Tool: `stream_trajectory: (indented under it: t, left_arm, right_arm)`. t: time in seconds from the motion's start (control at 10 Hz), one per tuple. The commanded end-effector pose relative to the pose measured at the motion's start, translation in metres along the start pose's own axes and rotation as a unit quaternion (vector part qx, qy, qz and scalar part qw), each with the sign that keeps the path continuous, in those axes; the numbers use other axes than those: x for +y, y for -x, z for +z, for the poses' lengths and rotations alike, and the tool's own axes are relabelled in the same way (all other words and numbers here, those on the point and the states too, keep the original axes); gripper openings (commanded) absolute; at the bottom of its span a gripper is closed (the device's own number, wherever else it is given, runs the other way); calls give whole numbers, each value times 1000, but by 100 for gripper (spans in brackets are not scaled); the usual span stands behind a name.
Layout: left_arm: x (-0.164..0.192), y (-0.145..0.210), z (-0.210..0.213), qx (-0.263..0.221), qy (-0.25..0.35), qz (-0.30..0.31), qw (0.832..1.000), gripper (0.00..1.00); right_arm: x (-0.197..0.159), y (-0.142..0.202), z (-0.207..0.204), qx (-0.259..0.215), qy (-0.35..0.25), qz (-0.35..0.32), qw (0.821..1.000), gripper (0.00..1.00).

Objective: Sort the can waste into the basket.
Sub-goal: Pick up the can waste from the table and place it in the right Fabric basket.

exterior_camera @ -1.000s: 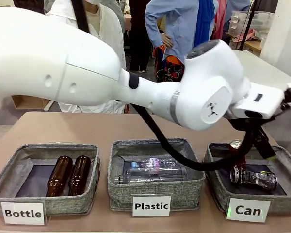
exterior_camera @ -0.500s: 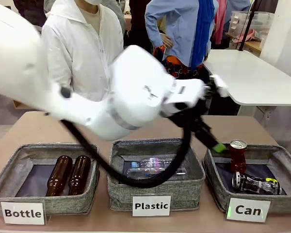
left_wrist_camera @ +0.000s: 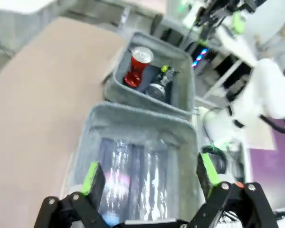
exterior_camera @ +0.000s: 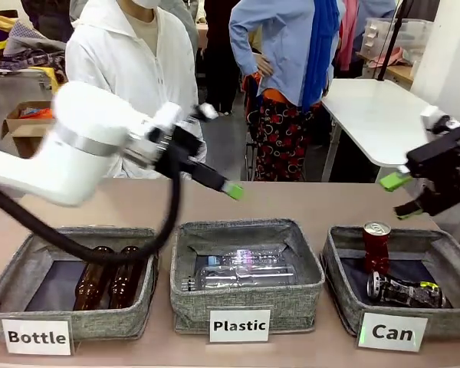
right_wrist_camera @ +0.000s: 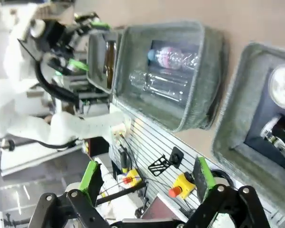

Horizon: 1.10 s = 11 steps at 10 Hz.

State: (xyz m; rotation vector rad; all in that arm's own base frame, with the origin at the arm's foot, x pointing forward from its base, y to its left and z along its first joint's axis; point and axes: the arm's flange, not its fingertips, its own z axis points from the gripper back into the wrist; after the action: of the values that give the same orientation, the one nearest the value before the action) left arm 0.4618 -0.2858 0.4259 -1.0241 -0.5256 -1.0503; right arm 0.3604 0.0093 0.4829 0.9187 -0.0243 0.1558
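Both cans sit in the basket (exterior_camera: 345, 253) labelled "Can": the red can (exterior_camera: 376, 247) upright, the black can (exterior_camera: 402, 289) lying beside it, seemingly touching. The left tool (exterior_camera: 231, 190) hangs released above the bench (exterior_camera: 291, 203). The right tool (exterior_camera: 399, 194) is spread wide above the basket, grasping nothing.

Three baskets in a row on the counter (exterior_camera: 138, 203), Can basket (exterior_camera: 345, 287) at 3 o'clock holding both cans (exterior_camera: 376, 245), Plastic basket (exterior_camera: 245, 295) centre, Bottle basket (exterior_camera: 15, 287) at 9 o'clock

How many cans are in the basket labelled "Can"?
2. The red can stands upright at the basket's back left; the black patterned can lies on its side in front of it. None looks hidden.
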Motion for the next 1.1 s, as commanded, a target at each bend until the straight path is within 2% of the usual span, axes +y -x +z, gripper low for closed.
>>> stream_trajectory:
  t: [0.0, 0.1, 0.2, 0.4, 0.5, 0.6, 0.7, 0.8, 1.0]
  left_arm:
    - [-52, 45, 133, -16, 55, 104, 993, 100]
    - [-36, 61, 162, -23, 86, 145, 985, 100]
    - [-26, 81, 188, -64, 115, 173, 976, 100]
    - [-3, 131, 210, -137, 142, 240, 951, 100]
    - [-1, 142, 207, -150, 146, 250, 945, 100]
    - [7, 115, 213, -92, 131, 202, 966, 100]
    - [7, 115, 213, -92, 131, 202, 966, 100]
    - [7, 115, 213, -92, 131, 202, 966, 100]
    - [7, 115, 213, -92, 131, 202, 966, 100]
  right_arm:
    - [0, -23, -11, 30, -15, 31, 999, 100]
    - [2, -31, -16, 38, -29, 49, 998, 100]
    - [6, -36, -17, 51, -65, 67, 994, 100]
    - [-1, -55, -26, 100, -180, 73, 976, 100]
    - [-13, -70, -32, 83, -233, 54, 968, 100]
    - [-28, -81, -35, 49, -283, 24, 957, 100]
    - [-41, -87, -37, -14, -318, -21, 948, 100]
    - [-13, -60, -38, 71, -222, 53, 971, 100]
    - [-13, -60, -38, 71, -222, 53, 971, 100]
